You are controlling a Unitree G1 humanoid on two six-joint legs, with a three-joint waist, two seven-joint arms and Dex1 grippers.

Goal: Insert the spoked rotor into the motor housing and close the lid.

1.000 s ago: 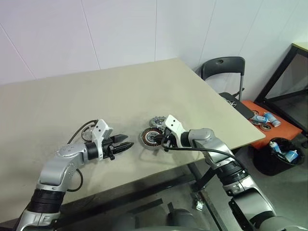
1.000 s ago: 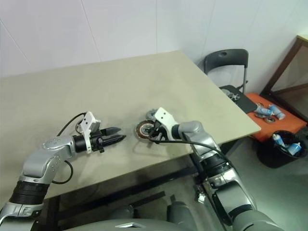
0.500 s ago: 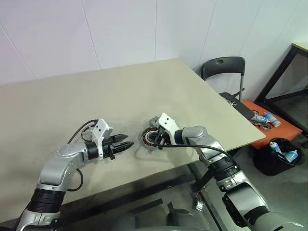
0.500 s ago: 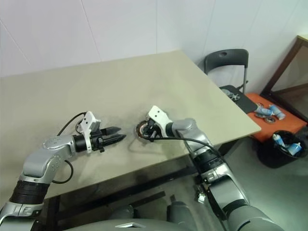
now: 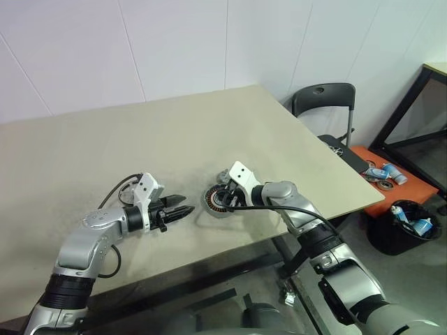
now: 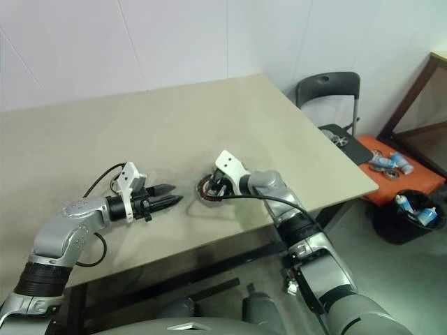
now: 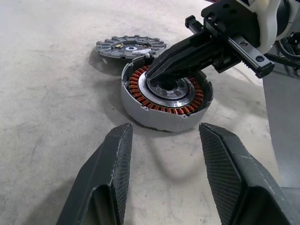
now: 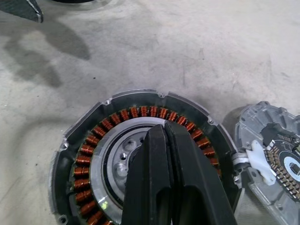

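The motor housing (image 5: pixel 220 199) lies flat on the beige table (image 5: pixel 140 139), towards the near right part of the top and a little in from the near edge. Behind it and slightly to the right, just beside its rim, lies a grey round lid (image 7: pixel 131 47) with a notched edge and a circuit face up; whether the two touch I cannot tell. But for the round spoked rotor just behind the left gripper, the wide stretch of table to the left and far side of these parts is bare, and so is the strip between the housing and the left gripper (image 5: pixel 184 211).

The housing is a shallow round cup with a silver-grey wall and small screw ears along the rim. Inside runs a ring of copper windings (image 8: pixel 140 112), and within that sits a flat bright metal disc (image 7: pixel 174 95) with small holes around a dark centre.

The right gripper (image 7: pixel 152 75) reaches in from the right with its two black fingers pressed together, nothing between them, the tips resting down on the inner metal disc near its centre. The left gripper hangs just above the table to the left of the housing, pointing at it, fingers apart and empty, near but not touching.

Past the right edge of the table stand a black chair (image 5: pixel 323 98) and a low orange stand (image 5: pixel 391 183) with small items on it.
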